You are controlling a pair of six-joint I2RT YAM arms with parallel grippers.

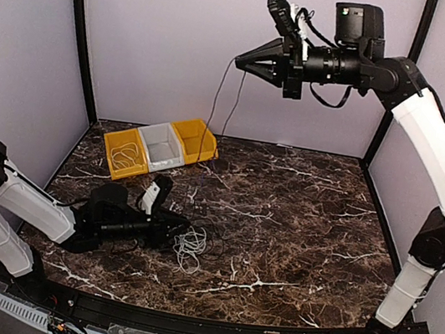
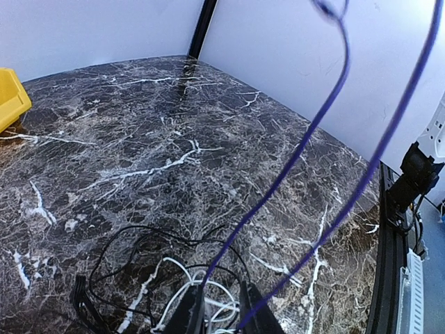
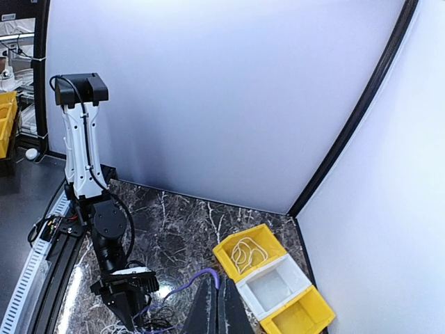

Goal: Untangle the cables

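Observation:
A tangle of white and black cables [image 1: 190, 248] lies on the marble table [image 1: 298, 221], left of centre. My left gripper [image 1: 182, 230] is low at the tangle. In the left wrist view the left gripper [image 2: 221, 285] has its jaws drawn narrow around white loops [image 2: 208, 296], with thin black cables [image 2: 139, 233] spread in front. A purple cable [image 2: 299, 149] rises from there in two strands. High near the back wall, my right gripper [image 1: 244, 62] is shut on that cable, whose strands [image 1: 216, 98] hang down. The right wrist view shows the right gripper [image 3: 221, 285] pinching the purple loop [image 3: 201, 276].
Three bins stand in a row at the back left: a yellow bin [image 1: 115, 163] holding a coiled white cable [image 1: 127, 153], a white bin [image 1: 162, 146] and another yellow bin [image 1: 195, 140]. Walls close the back and sides. The left arm [image 3: 125, 292] lies under the right gripper.

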